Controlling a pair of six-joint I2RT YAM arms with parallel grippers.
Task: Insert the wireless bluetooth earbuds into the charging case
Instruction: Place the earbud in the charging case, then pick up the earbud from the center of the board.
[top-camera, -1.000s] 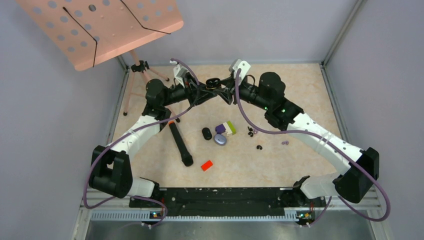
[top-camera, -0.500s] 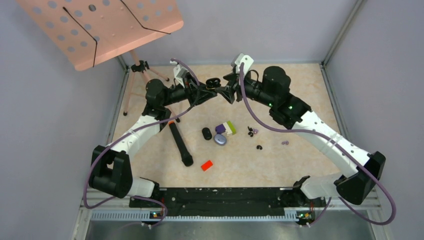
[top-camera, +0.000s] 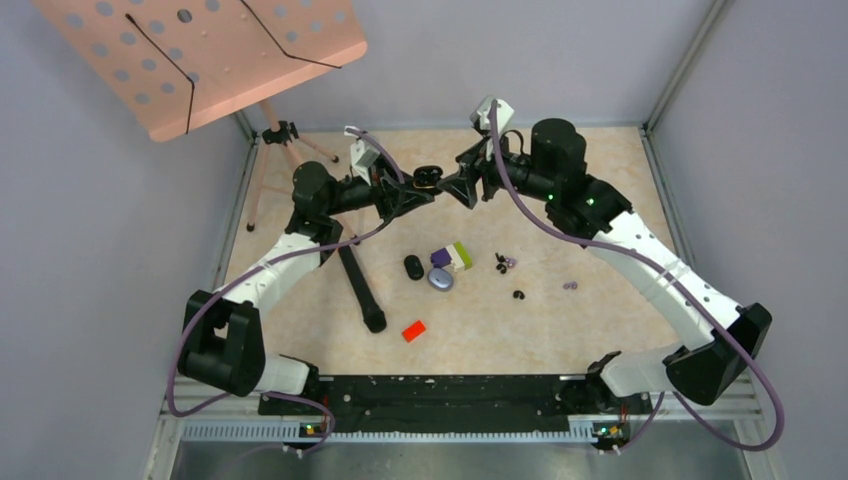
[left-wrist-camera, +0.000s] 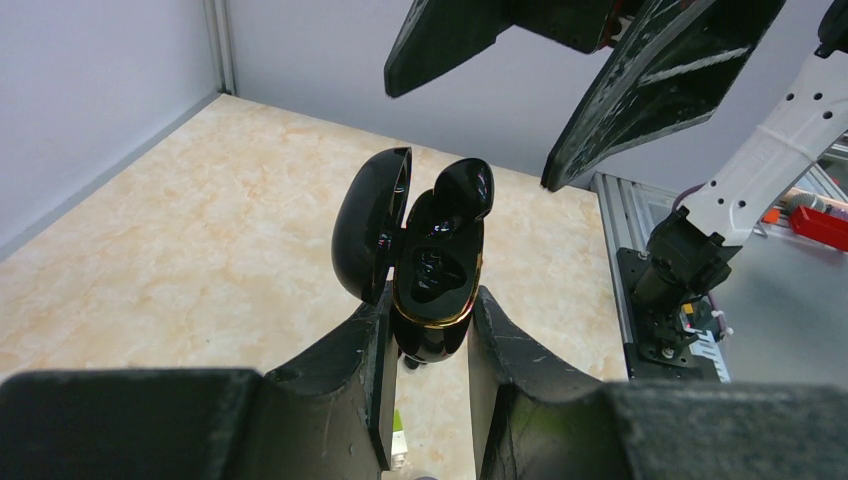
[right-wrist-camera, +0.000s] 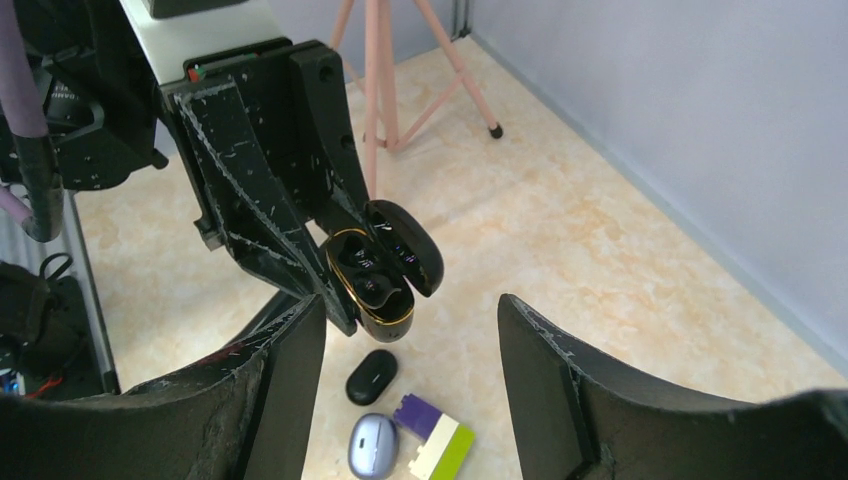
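Observation:
My left gripper (left-wrist-camera: 428, 300) is shut on an open glossy black charging case (left-wrist-camera: 432, 275) with a gold rim, held up in the air with its lid (left-wrist-camera: 370, 235) swung to the left. A black earbud (left-wrist-camera: 462, 192) sits in the case's far socket and sticks up out of it. My right gripper (right-wrist-camera: 410, 300) is open and empty, just off the case (right-wrist-camera: 375, 280). From above, the two grippers face each other across the case (top-camera: 428, 178). Loose earbuds lie on the table: black ones (top-camera: 500, 263) (top-camera: 518, 295) and purple ones (top-camera: 511, 262) (top-camera: 570, 286).
Under the grippers lie a closed black case (top-camera: 413, 267), a closed purple case (top-camera: 440, 279) and a purple, white and green block (top-camera: 453, 256). A long black bar (top-camera: 360, 290) and a red block (top-camera: 413, 330) lie nearer. A pink music stand (top-camera: 200, 60) stands at the back left.
My right gripper has opened and drawn back to the right, off the case. My left gripper has shifted slightly with the case still in it.

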